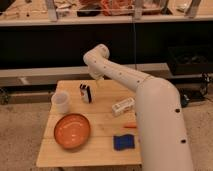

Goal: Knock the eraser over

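Gripper (98,78) is hovering, fingers spread and empty, near the eraser (86,93), which is standing upright on the table (100,150).

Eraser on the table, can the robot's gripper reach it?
Probably yes. The gripper hangs close by the eraser, a little higher, with nothing between them; the cup stands on its other side.

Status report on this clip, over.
Gripper open, empty, just beyond eraser. Eraser upright, not yet knocked. Nothing between them; white cup stands aside.
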You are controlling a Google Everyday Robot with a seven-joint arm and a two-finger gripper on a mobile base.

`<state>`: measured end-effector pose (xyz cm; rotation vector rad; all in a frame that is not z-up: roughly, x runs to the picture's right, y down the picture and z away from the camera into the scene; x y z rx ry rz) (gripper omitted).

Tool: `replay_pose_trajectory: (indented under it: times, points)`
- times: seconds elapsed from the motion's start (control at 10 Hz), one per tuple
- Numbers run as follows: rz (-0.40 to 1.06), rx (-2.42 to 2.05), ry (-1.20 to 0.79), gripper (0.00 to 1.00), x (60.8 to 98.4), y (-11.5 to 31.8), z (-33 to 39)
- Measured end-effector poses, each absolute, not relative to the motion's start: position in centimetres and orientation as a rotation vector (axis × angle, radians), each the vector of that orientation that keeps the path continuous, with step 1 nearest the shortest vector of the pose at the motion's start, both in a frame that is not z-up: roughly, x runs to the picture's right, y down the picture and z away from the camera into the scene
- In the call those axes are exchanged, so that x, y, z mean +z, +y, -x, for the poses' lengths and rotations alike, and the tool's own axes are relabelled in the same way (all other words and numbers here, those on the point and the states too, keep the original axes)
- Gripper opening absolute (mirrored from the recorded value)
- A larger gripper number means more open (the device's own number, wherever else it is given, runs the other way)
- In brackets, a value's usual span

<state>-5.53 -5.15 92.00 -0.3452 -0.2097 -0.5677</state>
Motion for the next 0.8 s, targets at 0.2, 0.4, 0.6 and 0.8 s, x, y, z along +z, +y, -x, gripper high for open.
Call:
replay_pose_trajectory:
  times: [0.2,0.4,0.6,0.8]
  points:
    - [0.343,-0.574,-0.214,0.8,92.1,-5.11,5.62]
    - [0.34,-0.585,-0.217,0.71,92.21,-4.99,5.74]
    - [0.336,-0.592,-0.221,0.68,92.26,-5.01,5.84]
    - [0.335,-0.598,-0.225,0.72,92.35,-4.96,5.87]
